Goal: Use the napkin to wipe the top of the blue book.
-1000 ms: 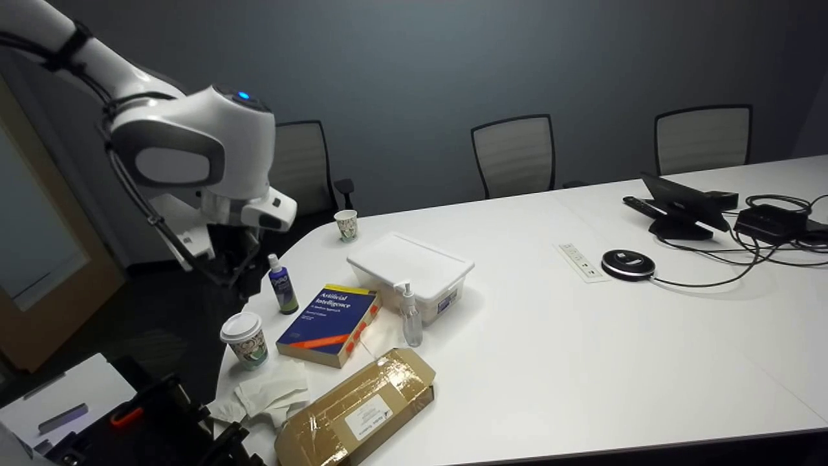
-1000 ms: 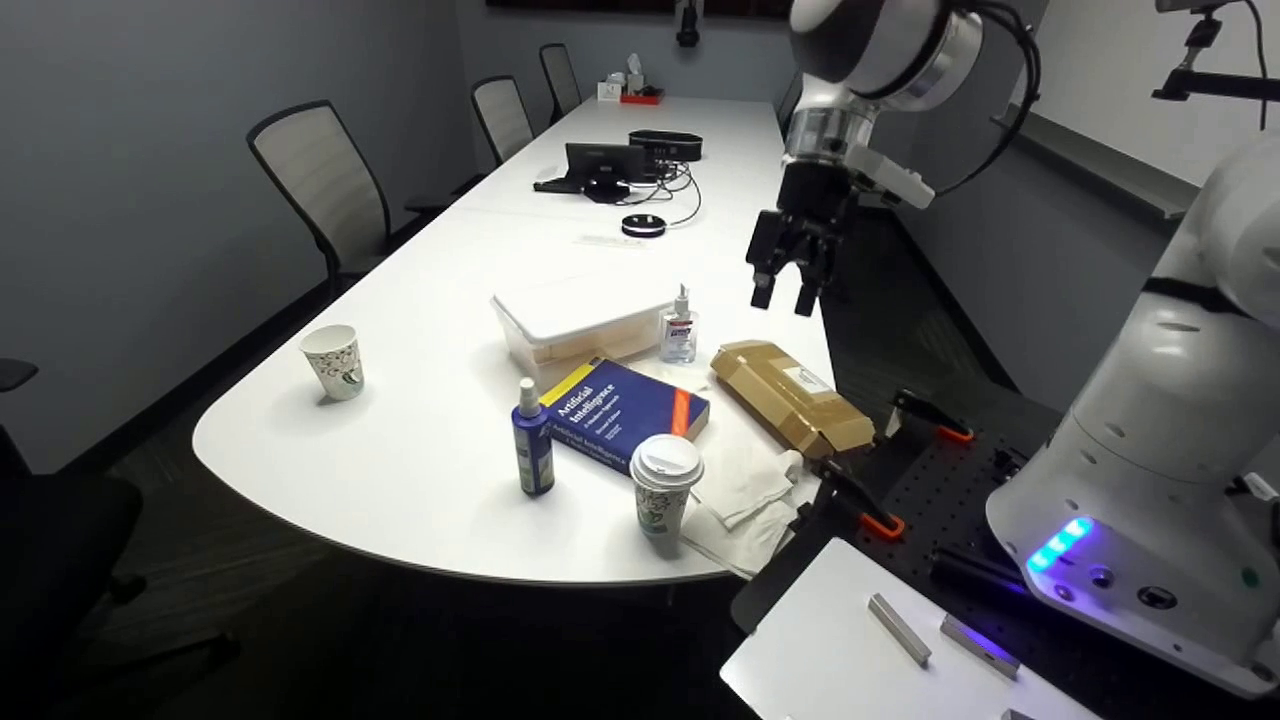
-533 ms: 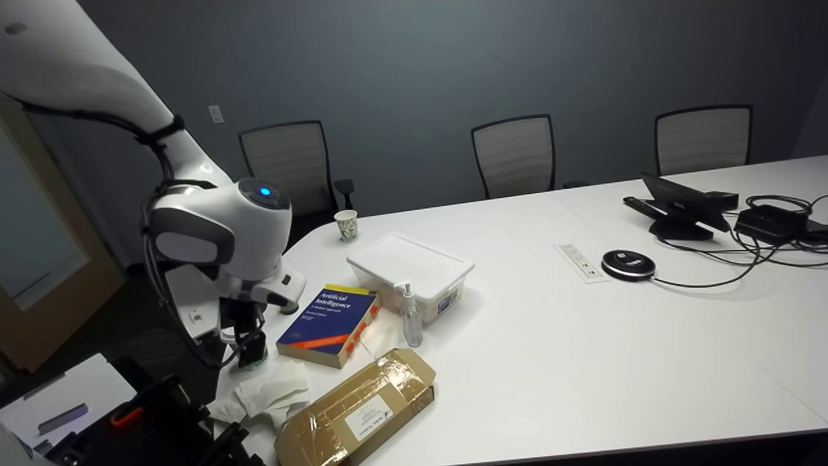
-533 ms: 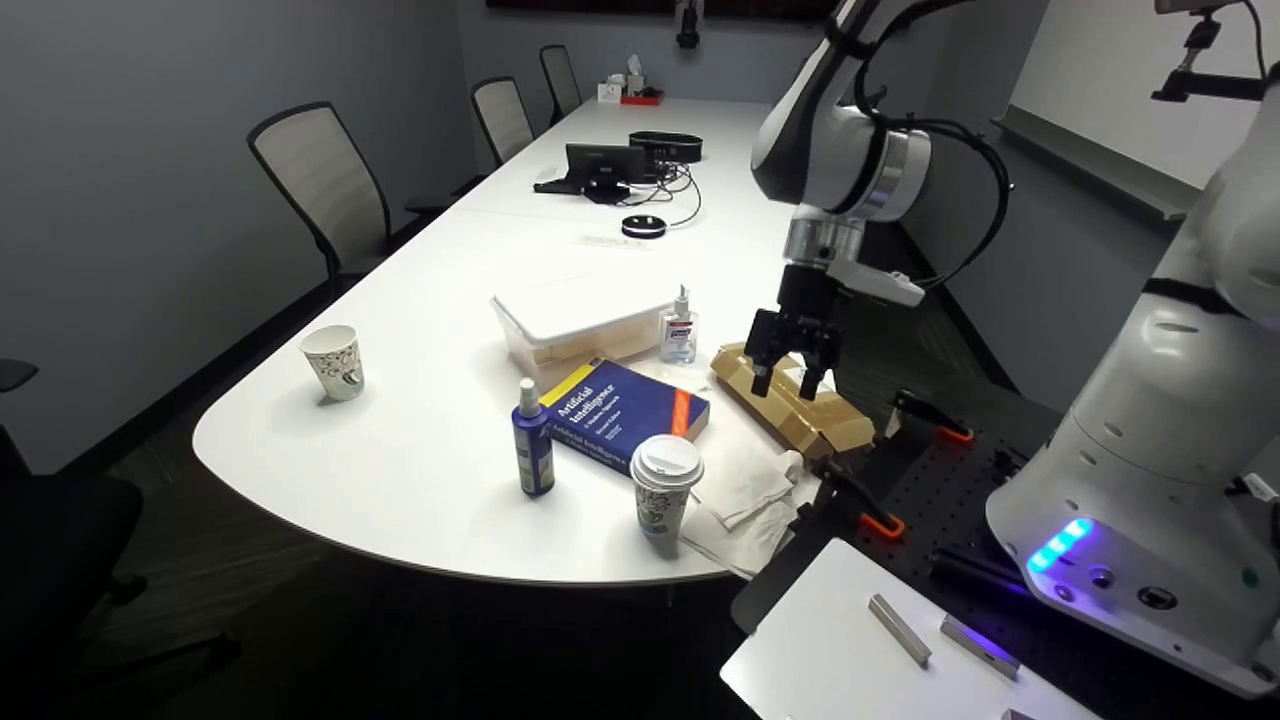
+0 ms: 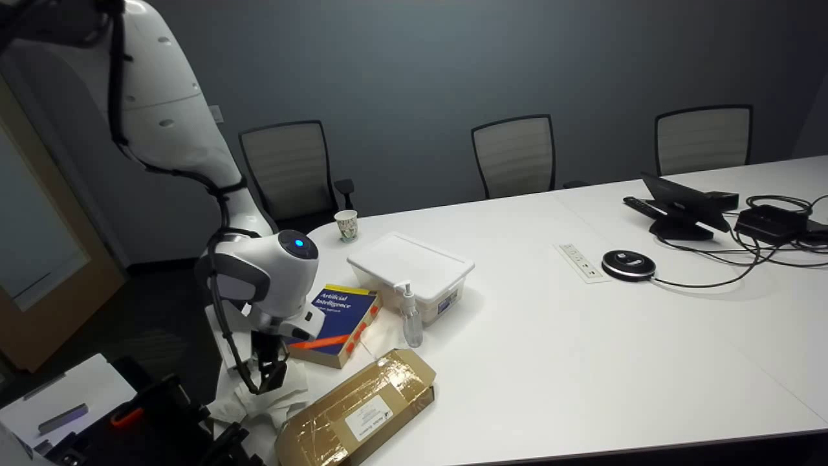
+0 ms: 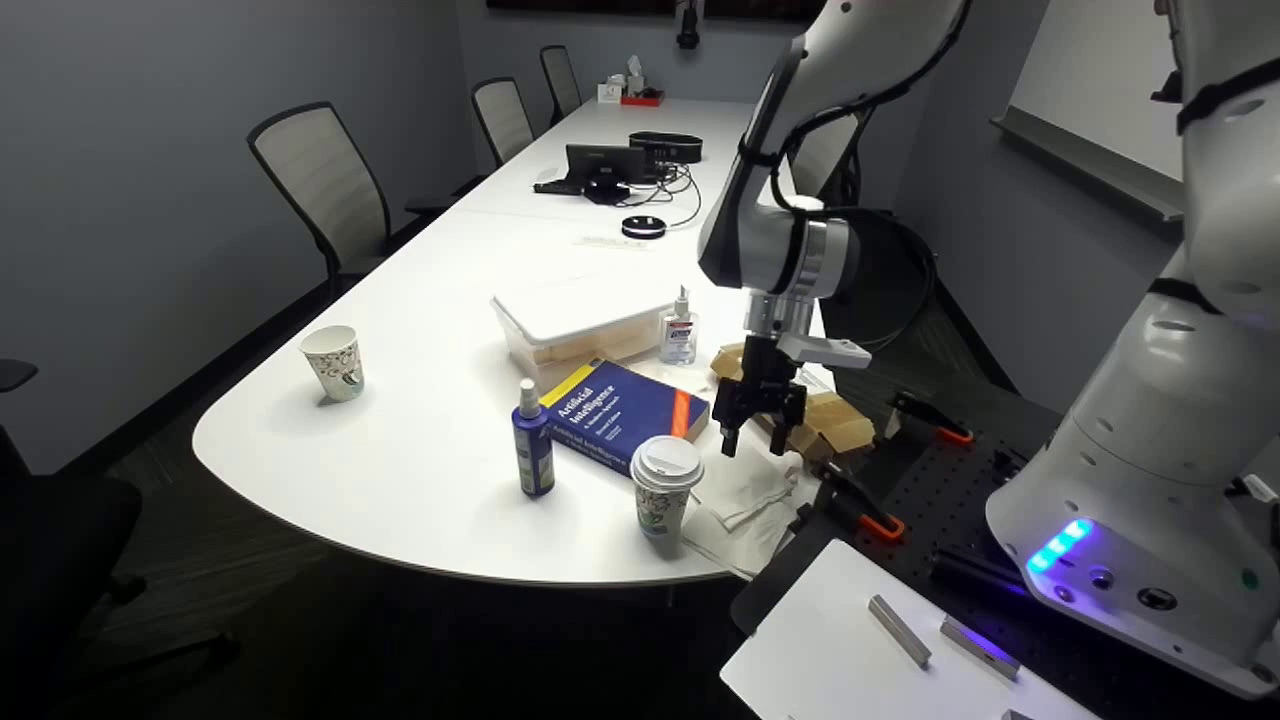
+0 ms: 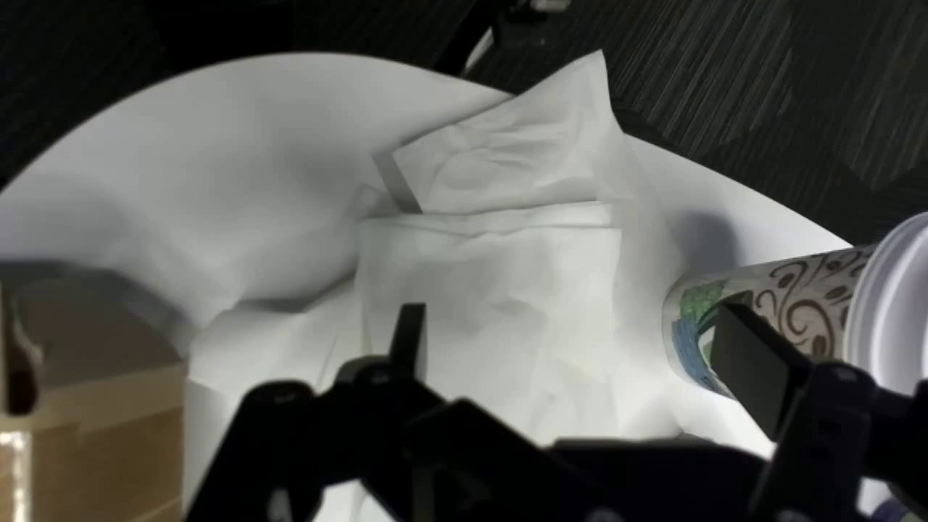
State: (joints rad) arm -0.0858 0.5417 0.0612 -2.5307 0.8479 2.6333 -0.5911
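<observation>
Several creased layers of white napkin [image 7: 489, 312] lie on the bench [image 5: 550, 362] between the lidded cup [image 6: 663, 507] and the cardboard box [image 5: 394, 382], and in the wrist view one corner reaches past the bench's edge. Black fingers [image 7: 410, 337] hang over it, spread wide and holding nothing; in that view one shows against the paper and the other in front of the cup. Whether their tips touch the napkin cannot be told. Near the napkin is the blue book [image 6: 625, 408], closed and flat, its orange-red band at the end closer to the paper and a yellow stripe at the opposite end; the arm [image 5: 181, 126] hides part of it in an exterior view. The lidded cup stands upright just beside the book's spine, as does a purple spray bottle [image 6: 533, 450]. Near the yellow end sits a translucent plastic box [image 6: 600, 345] with its white lid [image 5: 411, 262] on, and just beside that a clear pump bottle [image 5: 412, 323]. Well apart, close to the bench's rounded end, stands a small open paper cup [image 6: 335, 365]. Farther along are a round black device [image 5: 627, 264] and a black screen [image 5: 686, 200].
</observation>
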